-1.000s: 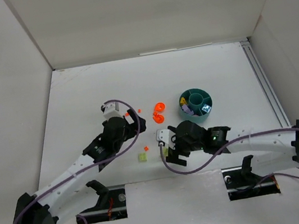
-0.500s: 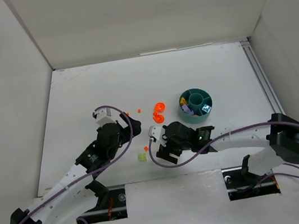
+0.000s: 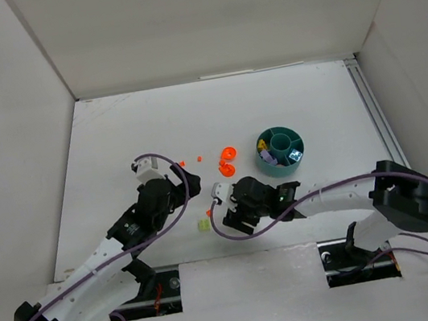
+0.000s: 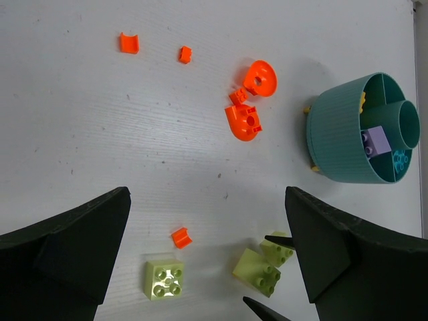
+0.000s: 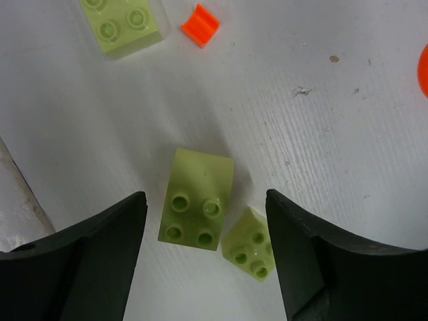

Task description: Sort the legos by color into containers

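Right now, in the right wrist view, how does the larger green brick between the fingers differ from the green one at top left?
The larger brick is longer, with a smooth part beyond its four studs; the top-left brick is square, studs all over. The first lies inside the open right gripper, beside a smaller green brick; the second outside, by a small orange piece. Both are pale yellow-green, studs up.

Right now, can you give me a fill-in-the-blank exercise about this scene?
1. Between the fingers of the right gripper lie ___ yellow-green bricks.
2. The two round pieces near the dish are ___.
3. The left gripper is ___ and holds nothing.
Missing words: two; orange; open.
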Available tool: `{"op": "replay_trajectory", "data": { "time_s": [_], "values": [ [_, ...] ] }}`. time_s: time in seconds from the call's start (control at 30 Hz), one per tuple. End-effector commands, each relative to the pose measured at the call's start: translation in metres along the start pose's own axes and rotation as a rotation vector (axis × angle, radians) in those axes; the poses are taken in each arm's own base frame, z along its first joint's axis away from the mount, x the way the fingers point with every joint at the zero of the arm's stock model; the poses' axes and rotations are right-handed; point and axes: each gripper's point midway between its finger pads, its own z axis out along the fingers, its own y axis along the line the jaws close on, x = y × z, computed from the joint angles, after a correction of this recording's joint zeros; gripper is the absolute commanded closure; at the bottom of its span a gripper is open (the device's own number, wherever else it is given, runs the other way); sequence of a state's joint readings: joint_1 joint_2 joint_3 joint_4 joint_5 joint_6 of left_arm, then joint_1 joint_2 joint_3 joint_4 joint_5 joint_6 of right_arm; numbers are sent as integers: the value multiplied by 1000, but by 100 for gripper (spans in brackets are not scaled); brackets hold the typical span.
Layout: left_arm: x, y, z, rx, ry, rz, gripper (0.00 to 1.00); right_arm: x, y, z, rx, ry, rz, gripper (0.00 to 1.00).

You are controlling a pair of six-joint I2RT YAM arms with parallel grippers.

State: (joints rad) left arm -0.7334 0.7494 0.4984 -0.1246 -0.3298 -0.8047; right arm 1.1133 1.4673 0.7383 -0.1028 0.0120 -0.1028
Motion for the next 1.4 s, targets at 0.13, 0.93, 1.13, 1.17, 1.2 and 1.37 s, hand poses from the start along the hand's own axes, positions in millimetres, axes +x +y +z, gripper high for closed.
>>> {"op": "replay_trajectory", "data": {
  "time_s": [0.13,0.93,1.13,1.17,1.2,1.37],
  "values": [
    [-7,-3,-1,15,-36,-1,0,-17,1,3,-1,-31,6,30],
    [14,-126,-119,1127,-157,414,0,-145,-31,-143,-514,-777,-42,68],
    [18,-134,-123,1192,-157,453,0,-167,-4,-160,-682,-853,-108,69],
    [21,-133,-117,1181,-137,453,0,-168,0,-162,-694,-855,-107,69],
    [18,-138,-119,1195,-141,457,0,-170,0,-164,-693,-866,-112,69],
    [17,-143,-121,1222,-150,474,4,-172,7,-171,-717,-880,-142,69]
  ]
}}
